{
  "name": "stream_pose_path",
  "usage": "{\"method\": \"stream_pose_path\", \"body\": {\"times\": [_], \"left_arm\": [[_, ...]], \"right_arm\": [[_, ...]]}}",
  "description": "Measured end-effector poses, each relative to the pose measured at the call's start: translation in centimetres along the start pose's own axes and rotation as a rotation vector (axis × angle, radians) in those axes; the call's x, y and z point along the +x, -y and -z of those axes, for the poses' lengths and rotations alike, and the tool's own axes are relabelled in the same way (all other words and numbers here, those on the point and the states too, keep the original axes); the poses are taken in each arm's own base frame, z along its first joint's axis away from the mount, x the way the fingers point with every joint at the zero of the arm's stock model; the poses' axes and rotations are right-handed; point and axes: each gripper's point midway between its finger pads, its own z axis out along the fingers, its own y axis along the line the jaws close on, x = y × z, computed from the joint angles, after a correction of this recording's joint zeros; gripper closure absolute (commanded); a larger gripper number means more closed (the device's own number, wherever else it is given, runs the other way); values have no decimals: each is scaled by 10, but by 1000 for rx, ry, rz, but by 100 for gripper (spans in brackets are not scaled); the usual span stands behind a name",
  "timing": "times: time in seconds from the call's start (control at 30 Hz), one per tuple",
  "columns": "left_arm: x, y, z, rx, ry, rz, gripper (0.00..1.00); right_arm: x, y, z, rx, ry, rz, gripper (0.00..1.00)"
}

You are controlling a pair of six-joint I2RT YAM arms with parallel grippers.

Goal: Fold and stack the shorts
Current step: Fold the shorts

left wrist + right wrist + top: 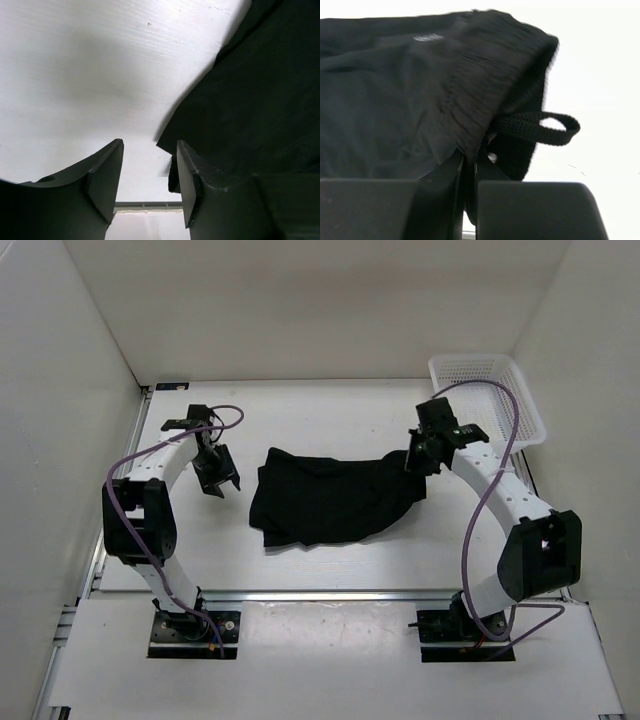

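Right gripper: clenched on the shorts' gathered waistband, at the end of the cloth nearest the basket; the wrist view shows fabric pinched between its closed fingers.
Left gripper: released, jaws parted with nothing between them; it hangs at the end of the cloth farthest from the basket, low over the table, just beside the dark edge and not on it.
Shorts: a fairly flat black oblong, well apart from the basket and nearer the arm bases than it is; already folded in half lengthwise.
Drawstring loop: sticks out of the waistband beside the pinch, on the basket side, free of the fingers.
Why the pinch there: the thick elastic hem probably gives a firmer hold than thin leg cloth, and pulling from it should draw the cloth smooth.
Why the left is open: likely readied to take the opposite edge so both arms can stretch the cloth.
Progress: folding under way, by my reading; the shorts are already folded in half.
Risk: the loop could snag, or the left jaws could close on bare table.
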Motion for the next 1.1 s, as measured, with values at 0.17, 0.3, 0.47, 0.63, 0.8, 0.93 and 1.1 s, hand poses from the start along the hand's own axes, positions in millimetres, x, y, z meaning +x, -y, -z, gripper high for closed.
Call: {"method": "stream_pose_path", "body": {"times": [0.17,0.3,0.47,0.63,0.8,0.93,1.1], "left_arm": [[7,-2,-20,-5,-45,2,45],[15,-2,-33,-6,-87,1,45],[18,2,-36,6,-96,-8,45],[18,7,-36,24,-94,-16,46],[18,8,-36,27,-95,-22,46],[18,9,-36,28,-94,-23,46],[18,9,-36,28,-94,-23,46]], "right_arm": [[-18,-47,30,-4,74,140,100],[-18,-60,32,18,80,185,100],[0,-24,9,107,12,145,74],[32,27,-16,187,-110,48,6],[45,56,-19,159,-140,-89,2],[59,67,-2,61,-114,-223,2],[83,66,8,-62,-99,-394,2]]}}
